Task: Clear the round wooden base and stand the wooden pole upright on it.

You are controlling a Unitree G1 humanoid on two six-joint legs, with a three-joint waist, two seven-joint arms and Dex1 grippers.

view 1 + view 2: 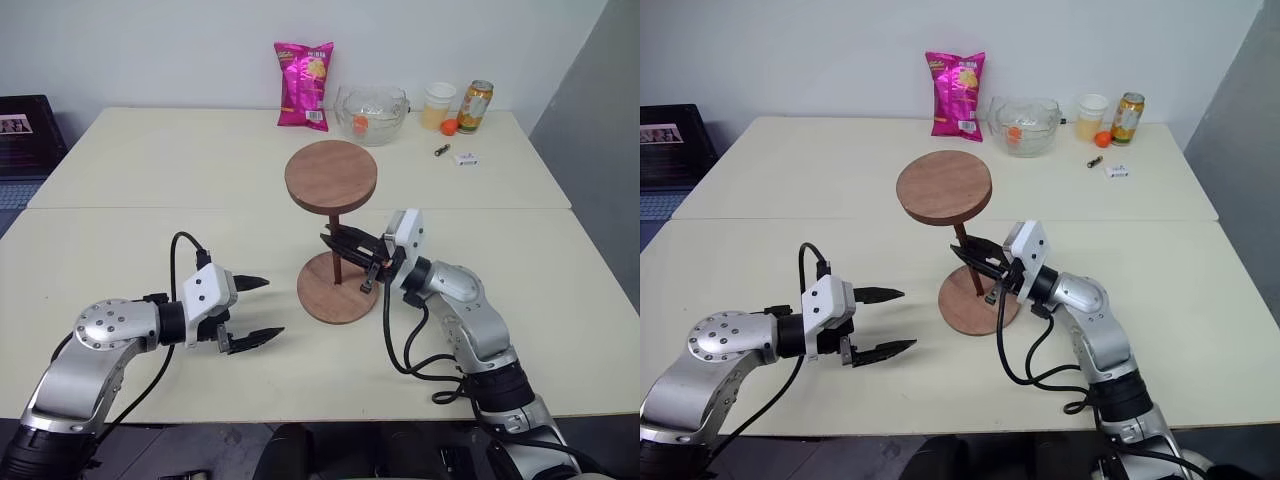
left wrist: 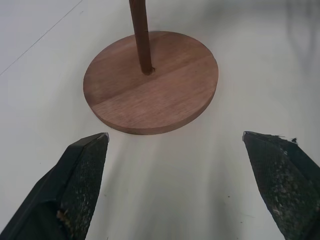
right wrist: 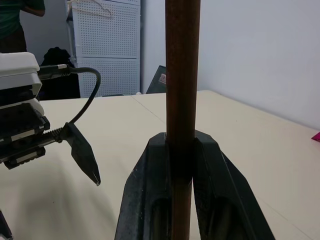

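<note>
Left eye view: the thin dark-brown wooden pole (image 1: 337,258) is pinched by the right gripper (image 1: 345,244), reaching in level from the right, and stands upright in the flat round reddish-brown wooden base (image 1: 335,288). Nearby, the left gripper (image 1: 248,312) is held spread, empty.

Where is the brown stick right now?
The wooden pole stands upright in the hole of the round wooden base near the table's middle, gripped by the right gripper.
</note>
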